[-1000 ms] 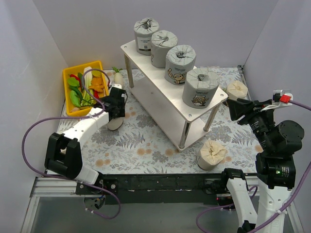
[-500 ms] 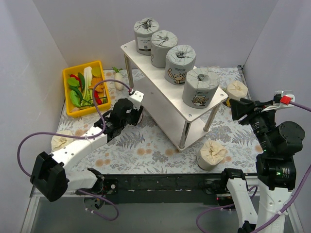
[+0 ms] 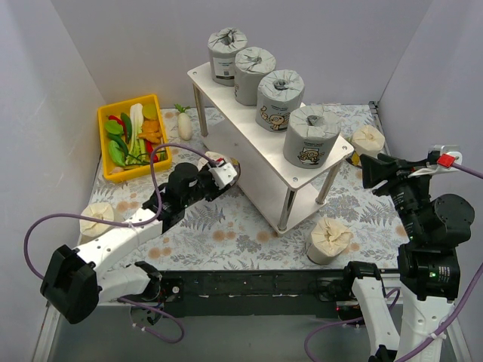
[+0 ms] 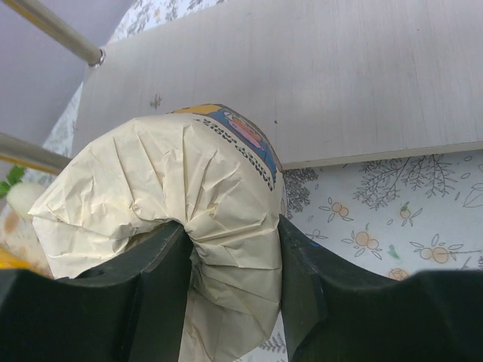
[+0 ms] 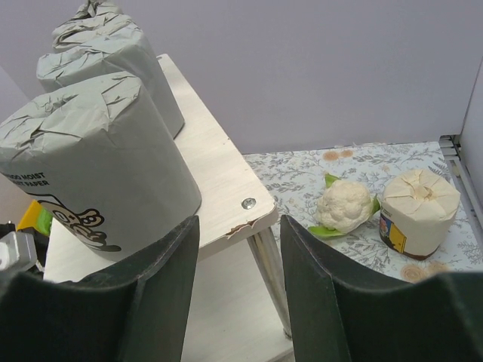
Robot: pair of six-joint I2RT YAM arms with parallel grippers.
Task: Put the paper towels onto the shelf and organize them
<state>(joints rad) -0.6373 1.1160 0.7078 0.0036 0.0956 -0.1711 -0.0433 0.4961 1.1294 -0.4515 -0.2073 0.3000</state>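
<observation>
4 rolls (image 3: 280, 98) atop shelf (image 3: 202, 74); cauli (image 5: 345, 205) nr.

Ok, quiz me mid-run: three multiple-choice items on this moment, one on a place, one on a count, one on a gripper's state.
1. Relative to the shelf, where is the cream roll that the left gripper holds?
A. on the top board
B. beside the lower board
C. standing on the table

2. How many grey rolls stand on the top board?
A. two
B. three
C. four

3. The right gripper is:
A. open and empty
B. shut on a roll
C. resting on the table

Answers:
1 B: the left wrist view shows the lower board just past the roll.
2 C: the top view shows four in a row.
3 A: nothing sits between its spread fingers.
</observation>
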